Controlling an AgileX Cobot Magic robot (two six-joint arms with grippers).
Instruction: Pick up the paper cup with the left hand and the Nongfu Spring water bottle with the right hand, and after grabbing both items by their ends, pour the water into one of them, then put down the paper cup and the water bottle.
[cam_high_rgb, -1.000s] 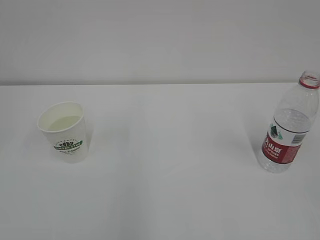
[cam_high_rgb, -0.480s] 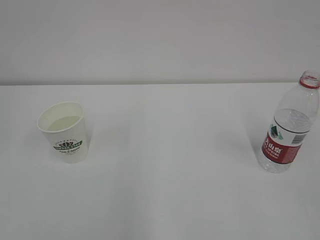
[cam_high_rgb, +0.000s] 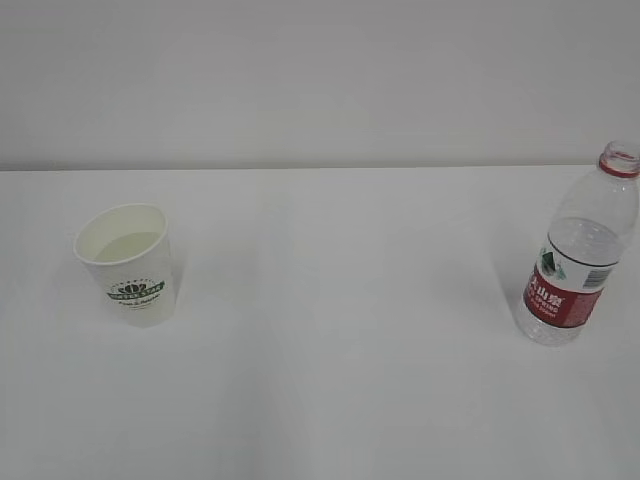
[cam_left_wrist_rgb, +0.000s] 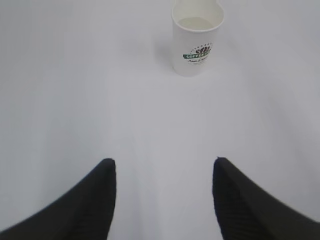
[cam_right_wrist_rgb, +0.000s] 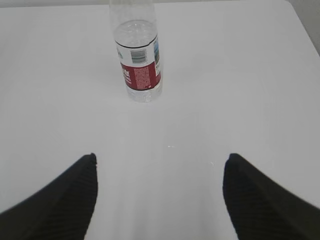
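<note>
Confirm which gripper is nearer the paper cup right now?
Left. The left gripper faces the paper cup with open jaws, the cup standing ahead and slightly right, untouched. The right gripper faces the water bottle at the table's far right side.

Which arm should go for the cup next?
The left. Its wrist view has the paper cup standing upright straight ahead of the open left fingers, with bare table between. The right fingers face the bottle instead.
</note>
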